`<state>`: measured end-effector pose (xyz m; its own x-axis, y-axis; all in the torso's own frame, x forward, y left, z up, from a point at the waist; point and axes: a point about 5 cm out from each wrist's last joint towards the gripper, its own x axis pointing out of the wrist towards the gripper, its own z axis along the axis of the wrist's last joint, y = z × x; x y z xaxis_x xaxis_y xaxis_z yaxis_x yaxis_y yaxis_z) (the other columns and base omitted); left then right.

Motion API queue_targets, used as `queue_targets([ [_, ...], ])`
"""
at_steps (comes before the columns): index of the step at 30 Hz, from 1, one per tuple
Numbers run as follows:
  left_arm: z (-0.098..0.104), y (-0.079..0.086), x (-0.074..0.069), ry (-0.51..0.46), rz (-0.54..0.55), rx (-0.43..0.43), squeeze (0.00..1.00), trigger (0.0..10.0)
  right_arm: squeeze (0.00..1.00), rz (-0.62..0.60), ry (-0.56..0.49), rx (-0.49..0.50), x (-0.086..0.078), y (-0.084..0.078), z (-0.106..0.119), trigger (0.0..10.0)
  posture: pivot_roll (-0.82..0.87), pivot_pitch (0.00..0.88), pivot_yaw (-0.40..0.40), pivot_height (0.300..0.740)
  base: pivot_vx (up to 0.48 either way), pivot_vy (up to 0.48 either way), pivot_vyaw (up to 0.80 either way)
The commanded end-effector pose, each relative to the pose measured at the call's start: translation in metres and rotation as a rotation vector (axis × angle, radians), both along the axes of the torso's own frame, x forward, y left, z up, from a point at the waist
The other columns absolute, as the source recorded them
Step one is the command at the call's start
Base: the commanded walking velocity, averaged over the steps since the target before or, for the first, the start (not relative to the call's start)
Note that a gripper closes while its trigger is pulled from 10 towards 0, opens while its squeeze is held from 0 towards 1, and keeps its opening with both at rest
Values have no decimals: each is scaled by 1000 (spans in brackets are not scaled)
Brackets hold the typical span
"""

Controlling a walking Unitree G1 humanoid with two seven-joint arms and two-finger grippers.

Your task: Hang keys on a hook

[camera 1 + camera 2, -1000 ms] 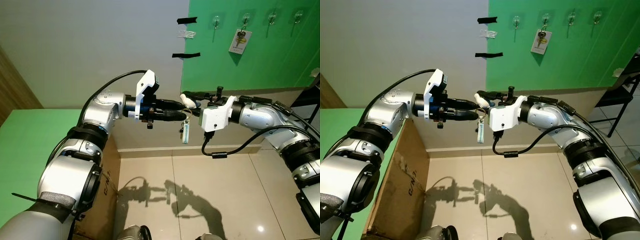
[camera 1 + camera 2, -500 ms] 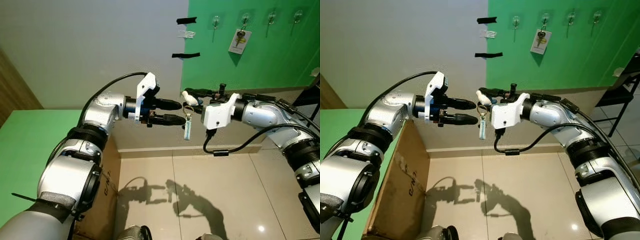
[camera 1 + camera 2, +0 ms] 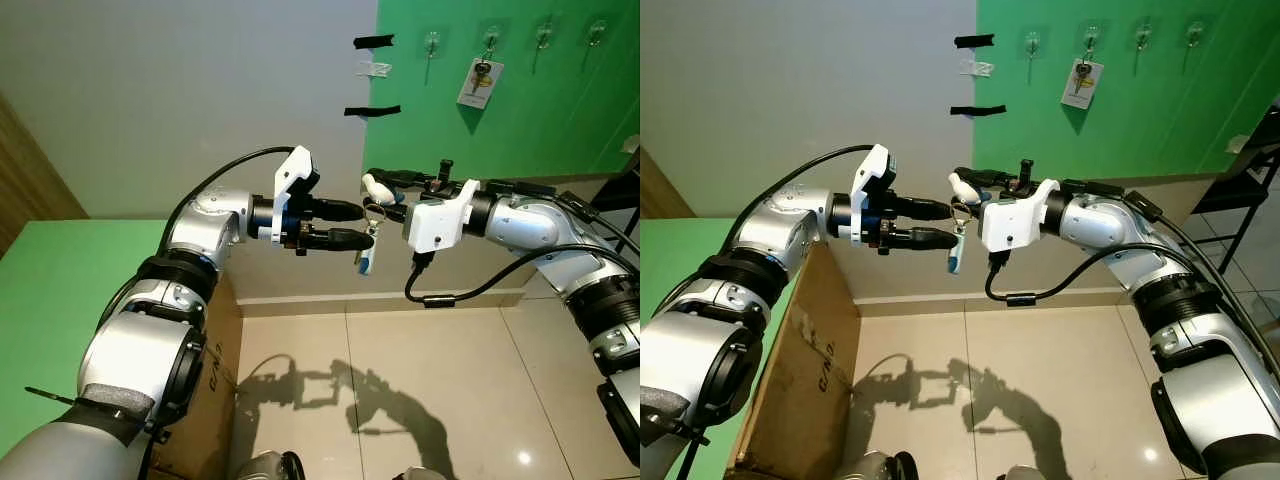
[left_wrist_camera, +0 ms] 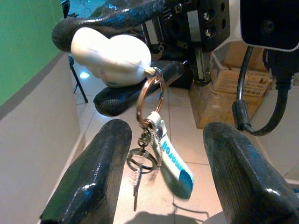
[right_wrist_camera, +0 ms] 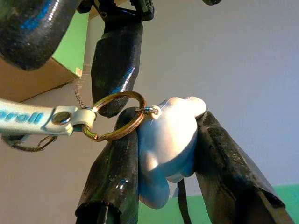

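The key bunch has a white charm (image 5: 168,144), a brass ring (image 4: 149,100) and a blue-and-white strap (image 3: 365,255) with small keys hanging below. My right gripper (image 3: 375,190) is shut on the charm and holds the bunch in mid-air at chest height. My left gripper (image 3: 360,224) faces it, open, with its two fingers (image 4: 100,177) on either side of the dangling ring and strap, not touching them. Several clear hooks (image 3: 432,42) sit high on the green wall; one hook (image 3: 491,38) carries another key with a white tag (image 3: 480,82).
Two strips of black tape (image 3: 372,41) mark the grey wall beside the green panel. A closed cardboard box (image 3: 215,370) with a green top stands on the tile floor at my lower left. A dark chair (image 3: 1250,170) stands at the far right.
My left gripper's fingers have spread apart. The right gripper has raised the key bunch slightly, and the strap now swings between the left fingers.
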<state>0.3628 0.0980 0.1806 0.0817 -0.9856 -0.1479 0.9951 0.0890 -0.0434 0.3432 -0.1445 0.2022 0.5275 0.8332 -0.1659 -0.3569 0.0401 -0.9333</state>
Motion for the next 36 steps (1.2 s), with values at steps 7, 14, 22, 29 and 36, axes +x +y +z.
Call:
queue_targets([
  [7, 10, 0, 3, -18, -2, -19, 0, 10000, 0, 18, 5, 12, -3, 3, 2, 0, -211, 0, 104, 740, 0, 0, 0],
  [14, 12, 1, 3, -14, 1, -29, 0, 10000, 0, 21, 17, 10, -5, 4, -2, 0, -209, 0, 106, 740, 0, 0, 0],
  [22, 13, 0, 3, -2, -12, -37, 0, 10000, 0, 25, 24, 10, -6, 5, -3, 0, -210, 0, 109, 740, 0, 0, 0],
  [29, 13, -1, 2, 22, -41, -48, 0, 0, 0, 26, 24, 10, -7, 5, -3, 0, -212, 0, 110, 740, 0, 0, 0],
  [36, 12, -2, 1, 29, -55, -43, 0, 0, 0, 34, 23, 12, -8, 7, -2, 0, -212, 0, 110, 740, 0, 0, 0],
])
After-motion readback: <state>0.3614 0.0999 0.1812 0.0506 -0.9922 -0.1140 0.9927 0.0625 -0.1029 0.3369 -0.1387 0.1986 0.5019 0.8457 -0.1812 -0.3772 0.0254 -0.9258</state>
